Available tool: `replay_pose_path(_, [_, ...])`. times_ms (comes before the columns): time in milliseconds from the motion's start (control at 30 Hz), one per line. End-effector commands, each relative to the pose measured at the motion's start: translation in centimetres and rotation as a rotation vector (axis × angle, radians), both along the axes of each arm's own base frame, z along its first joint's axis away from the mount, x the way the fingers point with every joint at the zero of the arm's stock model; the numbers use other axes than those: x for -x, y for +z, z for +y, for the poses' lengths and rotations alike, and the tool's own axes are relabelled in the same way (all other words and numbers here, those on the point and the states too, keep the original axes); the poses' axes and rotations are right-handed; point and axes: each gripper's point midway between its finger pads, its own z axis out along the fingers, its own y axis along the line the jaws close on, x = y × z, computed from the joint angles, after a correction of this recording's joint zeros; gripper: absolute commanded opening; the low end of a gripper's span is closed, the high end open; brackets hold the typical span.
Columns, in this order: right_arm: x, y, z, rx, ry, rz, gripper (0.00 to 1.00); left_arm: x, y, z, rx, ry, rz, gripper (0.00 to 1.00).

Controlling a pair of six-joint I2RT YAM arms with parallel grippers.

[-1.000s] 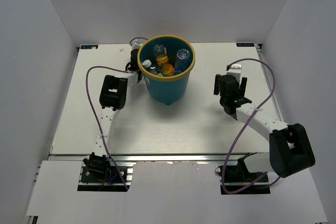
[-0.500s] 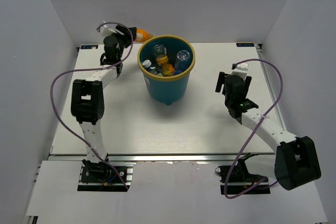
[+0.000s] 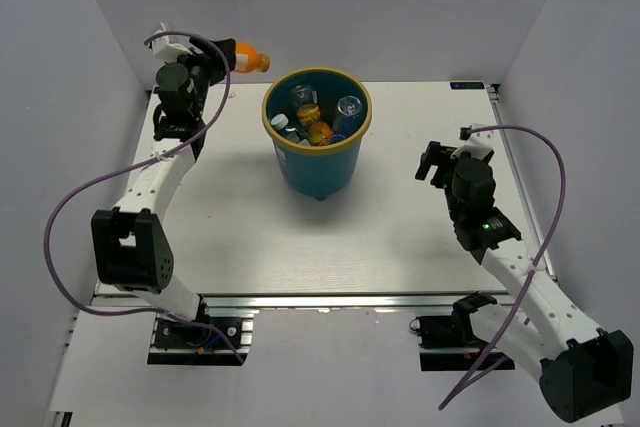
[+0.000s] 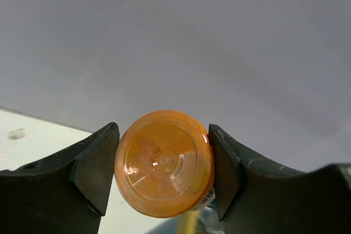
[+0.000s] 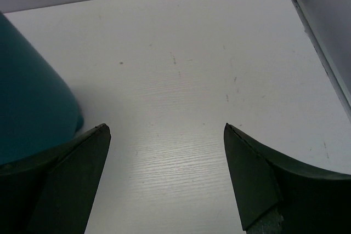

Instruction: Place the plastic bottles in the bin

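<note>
**Orange bottle clamped in left pincer, upper left of the bin**

Top view: the left arm reaches to the upper left of the frame. The left pincer is raised in front of the grey back wall, past the far left corner of the desk.

It is clenched on the orange bottle. The bottle lies roughly level, with its pale end pointing right. In the frame it sits up and left of the bin's rim, close to it but apart from it.

Left wrist view: the round orange base fills the gap between the two dark fingers, and each finger presses a side of the bottle. A sliver of yellow rim and teal shows at the bottom edge below the bottle.

The bin stands upright on the desk, upper centre of the frame. Several bottles are heaped inside it. Clear ones lie at the top and right, one with a white cap at the left, and something orange-yellow in the middle. I cannot make out the exact count.

The right pincer is at centre right of the frame, well apart from the bin. It is released and holds nothing. In the right wrist view its fingers stand wide over bare desk, and the bin's teal wall shows at the left edge.
</note>
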Motion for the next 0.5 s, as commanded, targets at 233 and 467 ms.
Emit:
replay_pose_path(233, [1.9,-0.1,1.8,-0.026,0.145,0.016,0.89,10.0,7.6,-8.8,-0.129,-0.295,-0.176,0.00])
replay_pose_path(467, [1.5,0.4,2.0,-0.045,0.140,0.011,0.89,10.7,1.5,-14.4,-0.194,-0.450,-0.025,0.08])
